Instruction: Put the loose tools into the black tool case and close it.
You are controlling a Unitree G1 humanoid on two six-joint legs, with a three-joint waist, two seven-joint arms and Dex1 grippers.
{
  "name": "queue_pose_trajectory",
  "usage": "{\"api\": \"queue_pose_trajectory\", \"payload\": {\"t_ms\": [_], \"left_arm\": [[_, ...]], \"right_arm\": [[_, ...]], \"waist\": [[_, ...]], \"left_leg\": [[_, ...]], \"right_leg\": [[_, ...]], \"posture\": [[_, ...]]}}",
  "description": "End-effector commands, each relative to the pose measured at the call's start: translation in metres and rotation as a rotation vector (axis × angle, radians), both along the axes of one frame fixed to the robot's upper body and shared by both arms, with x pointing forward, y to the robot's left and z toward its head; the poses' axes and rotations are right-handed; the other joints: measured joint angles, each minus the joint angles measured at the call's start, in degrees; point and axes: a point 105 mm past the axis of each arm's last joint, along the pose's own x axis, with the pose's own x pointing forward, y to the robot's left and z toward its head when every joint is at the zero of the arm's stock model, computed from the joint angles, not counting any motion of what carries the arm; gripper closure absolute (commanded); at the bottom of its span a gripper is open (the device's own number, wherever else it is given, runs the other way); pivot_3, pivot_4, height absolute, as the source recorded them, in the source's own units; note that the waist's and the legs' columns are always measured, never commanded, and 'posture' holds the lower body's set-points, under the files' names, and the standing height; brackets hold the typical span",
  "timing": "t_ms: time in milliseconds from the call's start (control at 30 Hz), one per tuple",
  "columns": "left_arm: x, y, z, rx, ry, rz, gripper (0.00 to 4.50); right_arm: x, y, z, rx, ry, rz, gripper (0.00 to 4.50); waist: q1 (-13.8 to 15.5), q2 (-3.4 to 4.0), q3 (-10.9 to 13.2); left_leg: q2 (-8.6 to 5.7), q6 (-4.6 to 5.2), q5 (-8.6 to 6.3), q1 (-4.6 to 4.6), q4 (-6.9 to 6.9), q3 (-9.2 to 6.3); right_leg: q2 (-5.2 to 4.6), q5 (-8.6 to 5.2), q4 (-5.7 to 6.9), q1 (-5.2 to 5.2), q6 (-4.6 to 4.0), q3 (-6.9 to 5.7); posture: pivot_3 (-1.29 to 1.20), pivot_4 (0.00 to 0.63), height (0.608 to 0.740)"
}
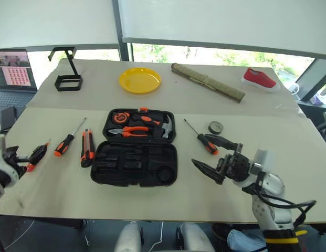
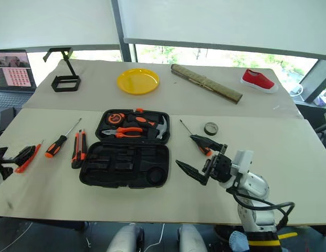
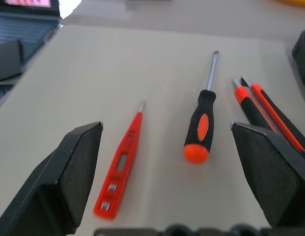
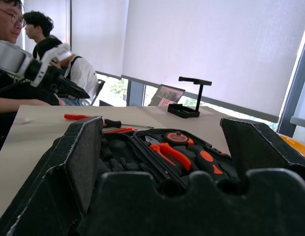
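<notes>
Your left gripper (image 3: 167, 167), jaws wide and empty, hangs at lower left over the slim, light, probably slippery all-red plastic screwdriver (image 3: 120, 164); pinch it mid-shaft. Your right gripper (image 1: 218, 157) gapes empty too.

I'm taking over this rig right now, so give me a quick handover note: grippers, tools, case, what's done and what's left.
Left gripper: open, empty, above the red screwdriver.
Right gripper: open, empty, right of the tool case.
Case lies open. Left of it: red screwdriver, one screwdriver, utility knife. Right of it: second screwdriver, tape roll.
Done: tape measure, pliers and hammer packed.
Left: load all five, close case.
</notes>
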Motion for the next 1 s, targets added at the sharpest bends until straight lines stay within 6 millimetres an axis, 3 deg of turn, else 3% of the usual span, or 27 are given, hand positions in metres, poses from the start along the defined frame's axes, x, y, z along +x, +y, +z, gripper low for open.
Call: {"api": "queue_pose_trajectory", "payload": {"t_ms": [33, 233, 433, 533, 800, 867, 1000], "left_arm": [[0.020, -0.002, -0.023, 0.001, 0.101, -0.040, 0.00], [0.057, -0.022, -0.040, -0.042, 0.121, -0.134, 0.00], [0.069, -0.029, -0.052, -0.017, 0.154, -0.176, 0.00], [0.068, -0.027, -0.058, -0.016, 0.179, -0.167, 0.71], [0.067, -0.025, -0.051, -0.026, 0.145, -0.168, 3.55], [0.069, -0.024, -0.037, -0.005, 0.068, -0.193, 3.62], [0.068, -0.038, 0.020, 0.128, -0.202, -0.371, 3.62]], "right_arm": [[-0.003, -0.001, 0.004, 0.000, -0.043, -0.010, 0.08], [-0.006, 0.003, 0.004, 0.008, -0.060, -0.029, 0.08], [-0.006, 0.003, 0.007, 0.010, -0.064, -0.054, 0.08], [-0.007, 0.003, 0.009, 0.009, -0.064, -0.063, 0.00], [0.012, -0.006, 0.032, 0.119, -0.045, -0.147, 0.00], [0.012, -0.009, 0.032, 0.101, -0.050, -0.148, 0.00], [0.009, -0.025, 0.033, 0.052, -0.049, -0.169, 0.00]], "waist": [[-0.25, -0.01, 0.00], [0.25, -0.05, 0.01], [0.32, -0.05, 0.01], [0.37, -0.03, 0.00], [0.24, -0.02, 0.00], [0.24, -0.02, 0.00], [0.31, -0.11, 0.03]], "left_leg": [[0.02, -0.08, -0.05, -0.01, -0.02, 0.03], [0.05, -0.11, -0.07, -0.13, 0.02, 0.05], [0.01, -0.11, -0.07, -0.14, 0.06, 0.05], [0.01, -0.11, -0.07, -0.13, 0.06, 0.05], [0.02, -0.11, -0.07, -0.10, 0.06, 0.05], [0.03, -0.11, -0.07, -0.10, 0.06, 0.04], [0.02, -0.11, -0.07, -0.38, 0.07, 0.04]], "right_leg": [[0.00, 0.00, 0.01, -0.05, 0.00, 0.00], [0.01, 0.00, 0.03, -0.14, -0.01, -0.05], [-0.03, 0.00, 0.06, -0.12, -0.01, -0.05], [-0.04, 0.00, 0.08, -0.11, -0.01, -0.05], [-0.06, 0.00, 0.11, -0.11, -0.01, -0.03], [-0.05, 0.00, 0.10, -0.12, -0.01, -0.04], [-0.10, 0.00, 0.05, -0.29, 0.00, -0.06]], "posture": [[0.00, 0.150, 0.740], [0.00, 0.150, 0.740], [0.00, 0.150, 0.740], [0.00, 0.150, 0.740], [0.00, 0.150, 0.740], [0.00, 0.150, 0.740], [0.00, 0.150, 0.740]]}}
